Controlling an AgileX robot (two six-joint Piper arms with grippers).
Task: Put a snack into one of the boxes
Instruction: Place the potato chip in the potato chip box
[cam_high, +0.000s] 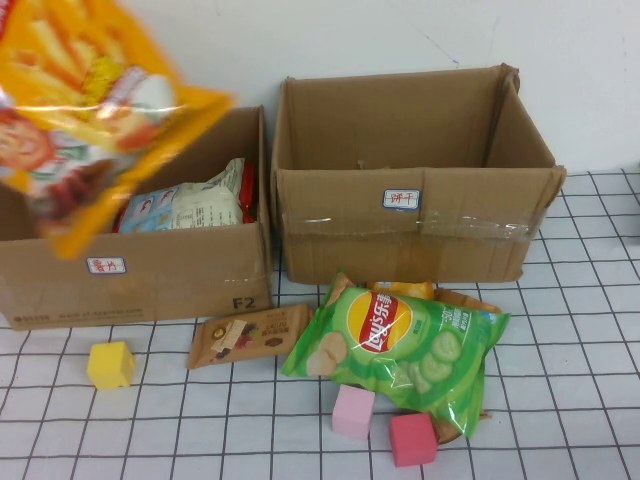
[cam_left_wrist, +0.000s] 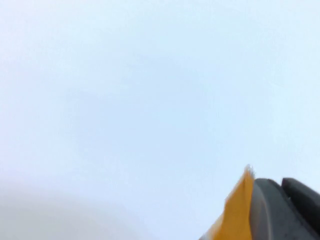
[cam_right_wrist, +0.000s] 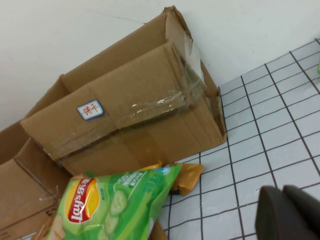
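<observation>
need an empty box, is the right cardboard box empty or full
Empty as far as visible: the right cardboard box shows bare inner walls, while the left cardboard box holds a packet.

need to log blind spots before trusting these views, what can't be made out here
- Left gripper: only a dark finger edge beside the orange bag in the left wrist view; it is out of frame in the high view.
- Right gripper: cut off by the right wrist view's edge, absent from the high view.
- Snacks under the green chip bag: mostly covered.
- Right box floor: hidden by its front wall.
</observation>
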